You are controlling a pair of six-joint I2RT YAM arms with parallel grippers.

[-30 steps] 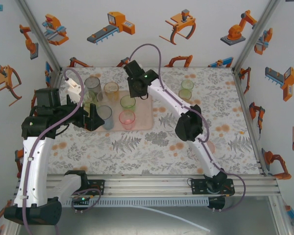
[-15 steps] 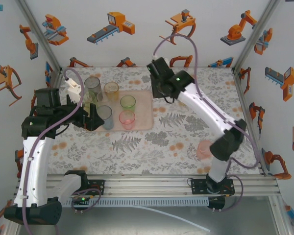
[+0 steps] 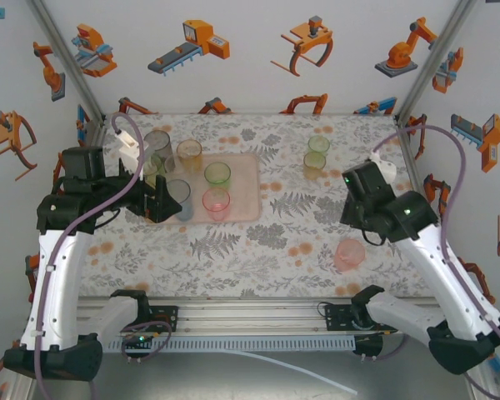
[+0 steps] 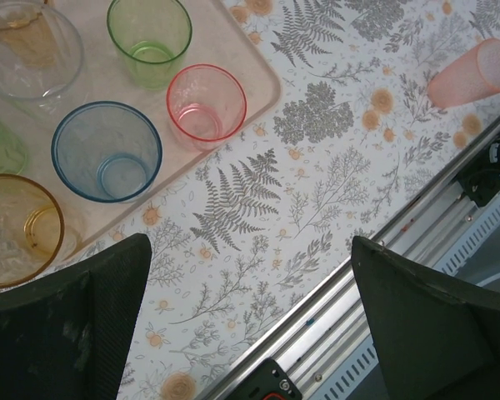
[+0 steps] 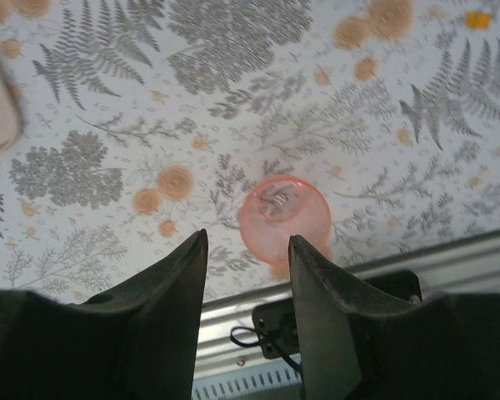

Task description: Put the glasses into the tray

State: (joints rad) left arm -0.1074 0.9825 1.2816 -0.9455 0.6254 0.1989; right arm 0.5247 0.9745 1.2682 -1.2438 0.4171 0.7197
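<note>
Small round tumblers (image 3: 217, 173) of thin translucent plastic, tapered and tinted: at least six upright on the flat, low-rimmed, round-cornered pale pink tray (image 3: 243, 187) at far left, three more on the fern-print tablecloth (image 3: 275, 242). Left pincer (image 4: 248, 250) spread wide by the tray's near edge, empty; right pincer (image 5: 247, 242) partly spread above the pink tumbler (image 3: 348, 252) near right, pinching nothing.

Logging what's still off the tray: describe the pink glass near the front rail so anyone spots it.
On the flowered table, go to the near right part, close to the metal rail and away from the tray. The pink glass sits alone there; the green glass and amber glass sit together farther back, and the other pink glass is on the tray.
</note>
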